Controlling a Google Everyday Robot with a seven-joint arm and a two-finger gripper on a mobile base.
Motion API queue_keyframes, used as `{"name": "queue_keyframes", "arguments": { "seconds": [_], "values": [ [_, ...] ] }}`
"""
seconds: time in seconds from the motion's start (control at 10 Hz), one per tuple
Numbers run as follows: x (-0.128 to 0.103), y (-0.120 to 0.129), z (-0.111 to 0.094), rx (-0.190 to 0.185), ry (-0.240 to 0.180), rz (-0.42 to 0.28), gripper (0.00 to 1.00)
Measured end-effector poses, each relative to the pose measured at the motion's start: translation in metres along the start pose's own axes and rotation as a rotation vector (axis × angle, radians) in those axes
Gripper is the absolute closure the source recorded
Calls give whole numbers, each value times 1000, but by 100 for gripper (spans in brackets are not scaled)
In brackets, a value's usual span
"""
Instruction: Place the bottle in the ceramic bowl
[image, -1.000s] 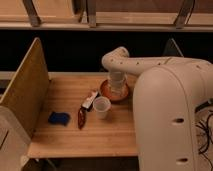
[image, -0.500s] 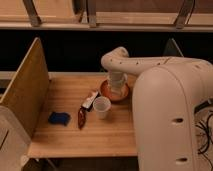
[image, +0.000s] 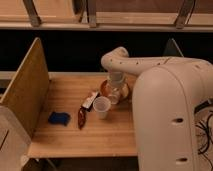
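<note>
The gripper (image: 115, 89) is being held low over the ceramic bowl (image: 105, 88), at the far right part of the wooden table (image: 70, 137), with the big white arm (image: 150, 65) curving in from the right and covering much of the scene. A pale, translucent shape, seemingly the bottle (image: 114, 93), is being seen right beneath the gripper, inside the bowl's outline; whether it is being gripped or is already resting on the glaze cannot be told, and the gripper's width cannot be told either. Nearly the whole rim of the orange-red bowl is being shown, only the middle being hidden by the pale shape and the gripper. Just in front of the bowl, a translucent white cup (image: 101, 106) is standing upright. To its left, a dark red-brown elongated object (image: 81, 117) is lying flat. Further left, a blue object (image: 59, 118) is lying near the wooden side panel (image: 25, 90).
</note>
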Motion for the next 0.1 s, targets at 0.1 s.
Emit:
{"name": "queue_keyframes", "arguments": {
  "seconds": [0.1],
  "values": [
    [0, 0, 0, 0, 0, 0, 20]
  ]
}}
